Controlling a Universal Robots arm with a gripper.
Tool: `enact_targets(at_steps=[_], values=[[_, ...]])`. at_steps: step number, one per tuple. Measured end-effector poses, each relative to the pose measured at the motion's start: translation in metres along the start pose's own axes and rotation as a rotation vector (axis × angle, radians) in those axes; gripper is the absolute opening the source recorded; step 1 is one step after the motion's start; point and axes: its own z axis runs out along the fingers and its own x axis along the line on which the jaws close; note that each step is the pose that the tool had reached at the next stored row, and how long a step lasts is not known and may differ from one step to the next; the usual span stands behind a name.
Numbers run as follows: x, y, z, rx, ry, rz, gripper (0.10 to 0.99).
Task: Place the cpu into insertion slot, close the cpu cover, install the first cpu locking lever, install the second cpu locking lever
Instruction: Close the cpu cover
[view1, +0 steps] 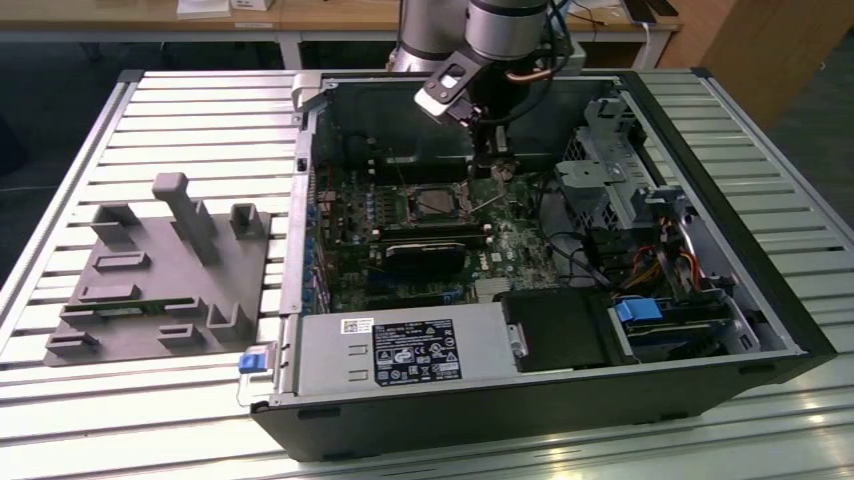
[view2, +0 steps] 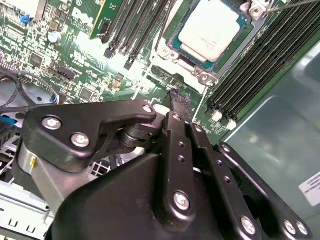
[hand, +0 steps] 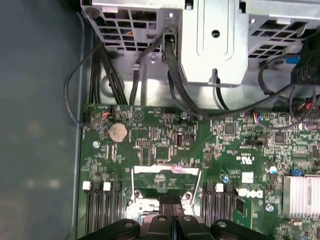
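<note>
One tool (view2: 176, 101), fingertips pressed together with nothing visible between them, sits just beside the single cpu cover (hand: 166, 170), which stands open. Beyond it, one cpu (view2: 212, 27) lies seated in the insertion slot (view2: 173, 44). One thin locking lever (view2: 290, 4) is cut off at the picture's edge. In the exterior view, the tool is at one o'clock of the slot.

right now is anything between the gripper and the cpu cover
Nothing visible does. In the first wrist view the gripper tip sits right at the raised cpu cover, no cable crossing between. The cpu already lies in the insertion slot.
</note>
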Motion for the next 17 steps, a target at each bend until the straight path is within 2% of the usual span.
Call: enact_targets(at_steps=[12, 17], values=[[0.0013, 0.0168, 0.0017, 0.002, 0.0003, -0.001, 0.114], [0.002, 0.0217, 0.0022, 0.003, 0.0002, -0.004, 0.114]])
